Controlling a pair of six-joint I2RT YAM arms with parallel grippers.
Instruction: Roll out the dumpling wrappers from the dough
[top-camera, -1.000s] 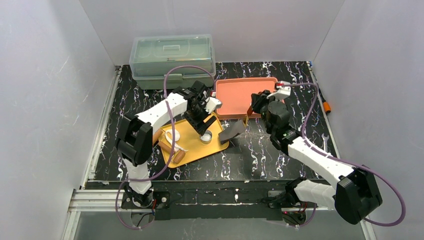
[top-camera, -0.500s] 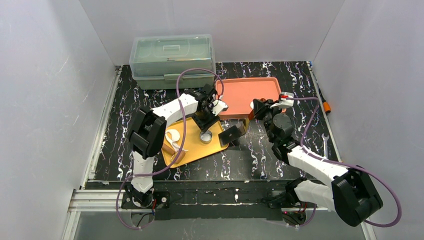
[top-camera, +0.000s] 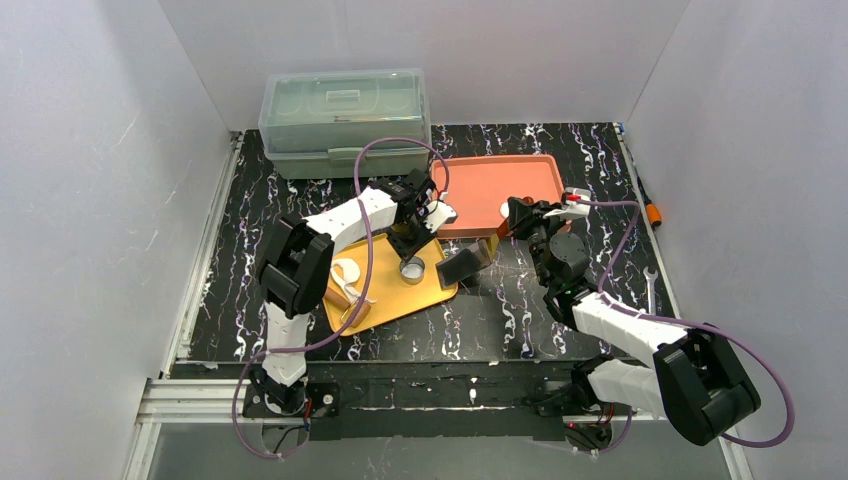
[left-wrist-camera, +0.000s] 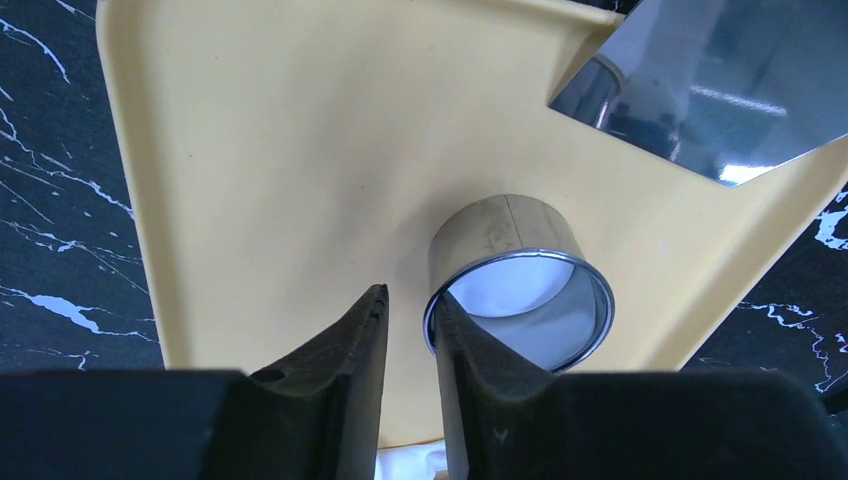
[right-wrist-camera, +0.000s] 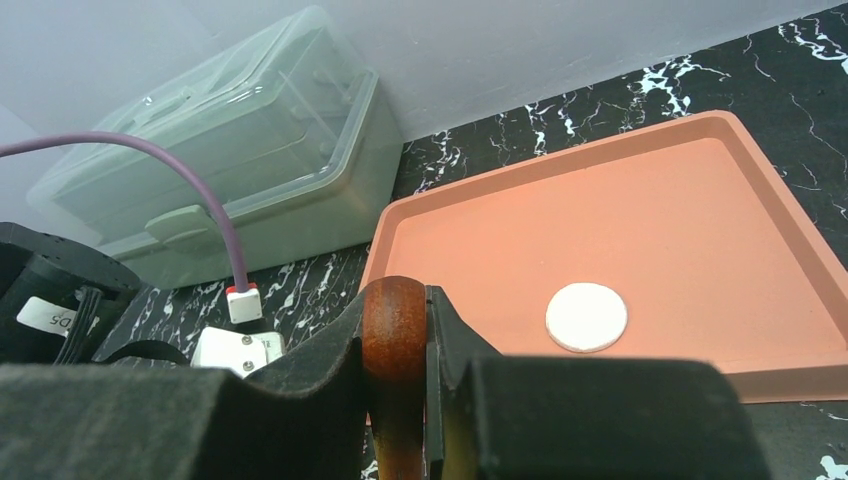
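A metal ring (left-wrist-camera: 520, 270) stands on the yellow tray (left-wrist-camera: 280, 150) with white dough showing inside it. My left gripper (left-wrist-camera: 408, 300) hangs just over the ring's left rim, jaws a narrow gap apart with the ring's left wall between them; it also shows in the top view (top-camera: 410, 243). A ragged dough (top-camera: 346, 271) piece lies on the tray's left part. My right gripper (right-wrist-camera: 395, 300) is shut on the wooden handle of a scraper, whose shiny blade (top-camera: 462, 266) rests at the tray's right corner. One round wrapper (right-wrist-camera: 586, 317) lies in the orange tray (right-wrist-camera: 640, 200).
A wooden rolling pin (top-camera: 340, 298) lies on the yellow tray's left side. A clear lidded box (top-camera: 345, 115) stands at the back left. A wrench (top-camera: 650, 283) and an orange-tipped tool (top-camera: 654, 212) lie at the table's right edge.
My left arm has swung its elbow rightward while its gripper stayed by the ring. My right arm has drawn back a little, and the scraper blade has shifted slightly left and up.
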